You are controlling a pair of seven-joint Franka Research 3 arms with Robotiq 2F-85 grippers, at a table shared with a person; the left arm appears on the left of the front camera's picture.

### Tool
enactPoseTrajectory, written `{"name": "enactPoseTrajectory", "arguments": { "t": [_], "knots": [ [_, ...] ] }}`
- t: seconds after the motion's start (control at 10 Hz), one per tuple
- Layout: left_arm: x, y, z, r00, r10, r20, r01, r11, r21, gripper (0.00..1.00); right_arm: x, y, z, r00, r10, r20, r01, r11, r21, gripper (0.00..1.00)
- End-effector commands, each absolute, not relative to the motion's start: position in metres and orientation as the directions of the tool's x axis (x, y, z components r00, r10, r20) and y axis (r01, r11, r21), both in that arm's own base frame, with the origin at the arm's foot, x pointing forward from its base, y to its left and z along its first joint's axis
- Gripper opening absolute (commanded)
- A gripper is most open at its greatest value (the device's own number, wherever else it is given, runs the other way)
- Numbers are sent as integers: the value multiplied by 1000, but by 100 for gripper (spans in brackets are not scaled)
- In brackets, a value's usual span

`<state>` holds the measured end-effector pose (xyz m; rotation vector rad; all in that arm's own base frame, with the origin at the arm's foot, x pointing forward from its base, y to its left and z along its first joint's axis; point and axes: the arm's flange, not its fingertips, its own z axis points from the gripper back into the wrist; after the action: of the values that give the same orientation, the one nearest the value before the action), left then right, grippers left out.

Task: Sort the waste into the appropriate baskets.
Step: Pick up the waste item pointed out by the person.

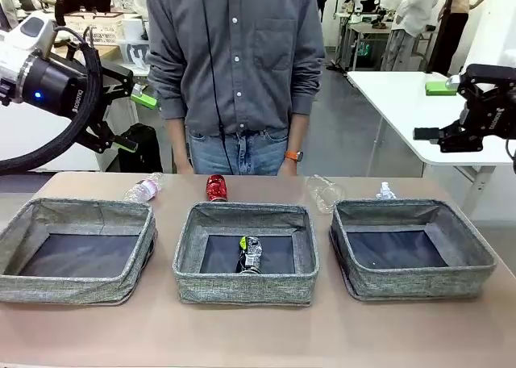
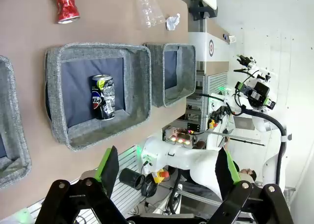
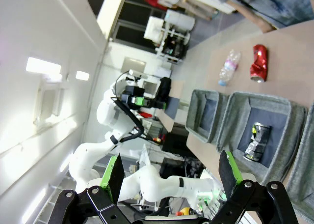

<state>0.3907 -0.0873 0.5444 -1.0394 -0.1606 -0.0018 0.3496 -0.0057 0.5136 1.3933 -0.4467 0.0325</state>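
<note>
Three grey baskets stand in a row: left [image 1: 76,289], middle [image 1: 246,215], right [image 1: 413,210]. A dark can [image 1: 251,254] lies in the middle basket [image 2: 140,81]. Behind the baskets, on the table, lie a pink-labelled bottle [image 1: 143,189], a red can [image 1: 215,187], a clear bottle [image 1: 324,193] and a white paper wad [image 1: 386,192]. My left gripper [image 1: 135,123] hangs open high at the far left, nothing between its fingers. High at the right, my right gripper [image 1: 432,110] is open and empty too.
A person in a grey shirt [image 1: 238,61] stands at the far edge, right behind the red can. A white table [image 1: 403,102] stands at the back right. Bare tabletop [image 1: 258,336] runs along the front of the baskets.
</note>
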Motion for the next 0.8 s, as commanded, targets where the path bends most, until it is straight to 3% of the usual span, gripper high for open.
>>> {"name": "enactPoseTrajectory", "arguments": {
  "t": [0.0, 0.7],
  "knots": [
    [391, -85, 545, 989, 64, 132, 81, 511, -856, 100, 352, -3, 518, 916, -249, 313, -277, 169, 946, 100],
    [391, -85, 545, 989, 64, 132, 81, 511, -856, 100, 352, -3, 518, 916, -249, 313, -277, 169, 946, 100]
  ]
}}
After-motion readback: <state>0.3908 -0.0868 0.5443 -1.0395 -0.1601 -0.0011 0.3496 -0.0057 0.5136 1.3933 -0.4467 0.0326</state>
